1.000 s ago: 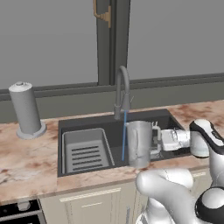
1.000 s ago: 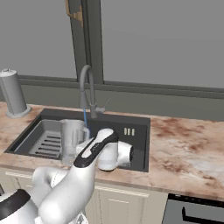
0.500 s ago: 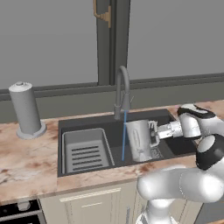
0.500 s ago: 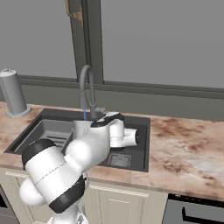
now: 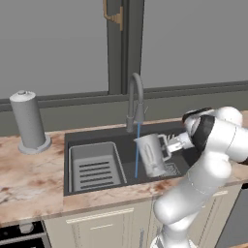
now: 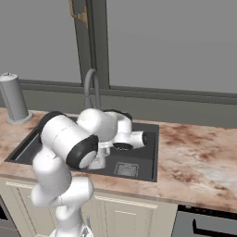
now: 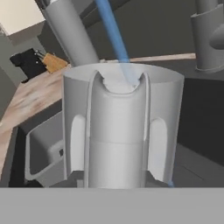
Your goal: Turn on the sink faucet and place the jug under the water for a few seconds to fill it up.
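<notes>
Hand [image 5: 170, 143] clamped on jug [image 5: 150, 154] handle, jug upright at its 9 o'clock; water [image 5: 137, 149] falls just left of the rim, at the jug's 9.

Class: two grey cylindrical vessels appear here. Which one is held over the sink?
The jug, held over the sink; the opaque knob-topped canister stands on the counter.
</notes>
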